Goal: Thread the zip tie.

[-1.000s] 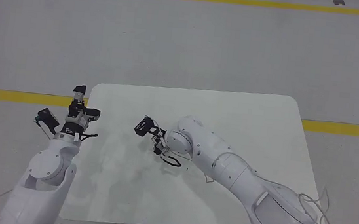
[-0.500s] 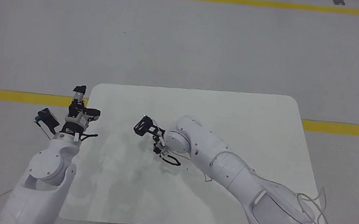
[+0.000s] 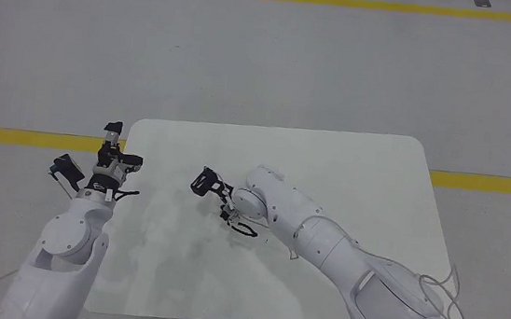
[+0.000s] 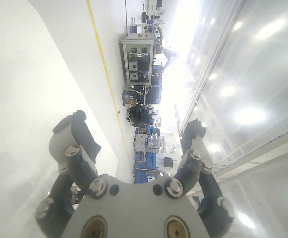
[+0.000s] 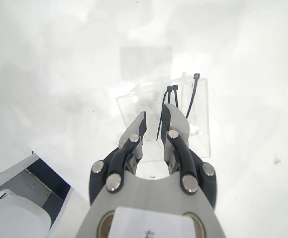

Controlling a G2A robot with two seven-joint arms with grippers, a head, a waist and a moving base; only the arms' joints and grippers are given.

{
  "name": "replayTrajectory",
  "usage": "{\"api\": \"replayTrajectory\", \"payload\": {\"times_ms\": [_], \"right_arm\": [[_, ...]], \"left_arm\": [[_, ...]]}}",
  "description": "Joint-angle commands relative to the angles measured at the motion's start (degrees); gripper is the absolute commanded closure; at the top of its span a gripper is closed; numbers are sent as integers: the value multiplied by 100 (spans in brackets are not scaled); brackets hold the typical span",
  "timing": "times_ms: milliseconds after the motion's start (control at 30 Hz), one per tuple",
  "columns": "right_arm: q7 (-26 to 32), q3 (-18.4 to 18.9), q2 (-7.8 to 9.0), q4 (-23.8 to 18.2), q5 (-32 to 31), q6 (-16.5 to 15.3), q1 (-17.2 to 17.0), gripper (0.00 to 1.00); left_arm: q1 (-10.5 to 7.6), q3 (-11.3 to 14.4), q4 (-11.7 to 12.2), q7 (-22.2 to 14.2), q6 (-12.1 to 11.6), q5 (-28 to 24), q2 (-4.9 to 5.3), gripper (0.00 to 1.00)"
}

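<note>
Right gripper (image 5: 154,110) fingers parted over clear holder (image 5: 202,135). 3 black zip ties (image 5: 192,97) in it, 1 inside the gap, holder walls just beside. Left gripper (image 4: 137,119) well apart, at table (image 3: 348,169) edge.

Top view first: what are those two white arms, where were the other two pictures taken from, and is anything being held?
This is a two-armed robot working at a white table. The top view looks down from a camera above its arms; the other two pictures come from a camera on each wrist. The right gripper is open over a clear holder that contains several black zip ties, and it is gripping none of them. The left gripper is open and empty beside the table's edge, facing out into the room.
</note>
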Motion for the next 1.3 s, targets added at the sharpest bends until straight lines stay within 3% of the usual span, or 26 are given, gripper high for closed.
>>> {"api": "replayTrajectory", "payload": {"times_ms": [0, 467, 933, 1267], "right_arm": [[-19, -1, -16, 17, -39, 3, 4, 82], [-3, 103, -92, 121, -120, -61, 8, 80], [89, 440, 68, -207, -360, -33, -146, 80], [71, 427, 10, -10, -440, -85, -166, 85]], "left_arm": [[0, 0, 0, 0, 0, 0, 0, 0], [0, 0, 0, 0, 0, 0, 0, 0], [0, 0, 0, 0, 0, 0, 0, 0], [0, 0, 0, 0, 0, 0, 0, 0]]}}
